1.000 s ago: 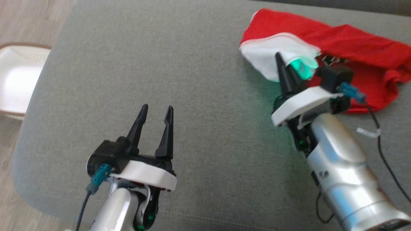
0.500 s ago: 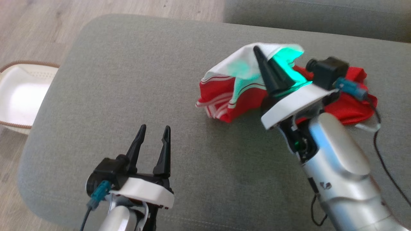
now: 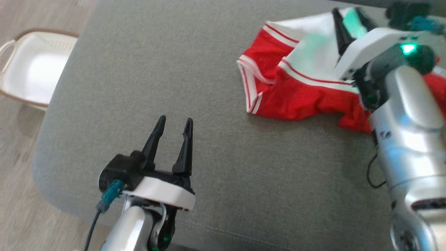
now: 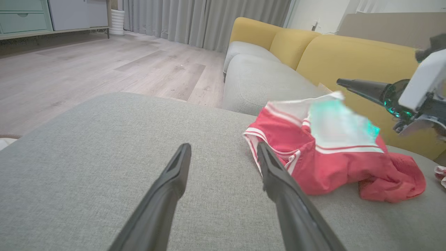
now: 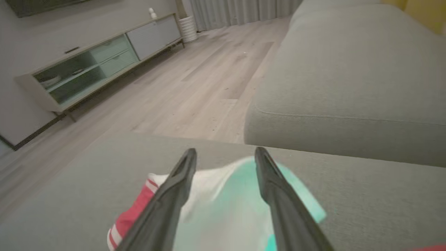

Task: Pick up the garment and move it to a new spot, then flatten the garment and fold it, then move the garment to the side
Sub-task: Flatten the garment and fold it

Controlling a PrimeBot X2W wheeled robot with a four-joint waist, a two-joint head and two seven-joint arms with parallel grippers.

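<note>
**Garments**, two: the red garment point(image 3: 296, 97) with white panels and white striped trim lay crumpled on the grey ottoman point(image 3: 174, 69), at the upper right of the head view. One white panel was tinted green by a light. A second, red and white, showed at the right edge of the left wrist view.

**Grippers**, two, with two dark fingers each:
- The left gripper point(image 3: 175, 120) hung at the lower left of the head view. Its fingers were spread wide with nothing between them, well apart from the garment.
- The right gripper point(image 3: 347, 14) was at the top right, over the garment's white panel. In the right wrist view its fingers point(image 5: 174, 195) stood parted, with the cloth lying below them and not pinched.

**Containers**, one: a white basket point(image 3: 21, 45) with a brown rim stood on the wood floor at the upper left of the head view, its pale perforated inside showing.

**Furniture**:
- One yellow sofa point(image 4: 331, 52) stood at the upper right of the left wrist view.
- One low cabinet point(image 5: 87, 66) stood at the upper left of the right wrist view.
</note>
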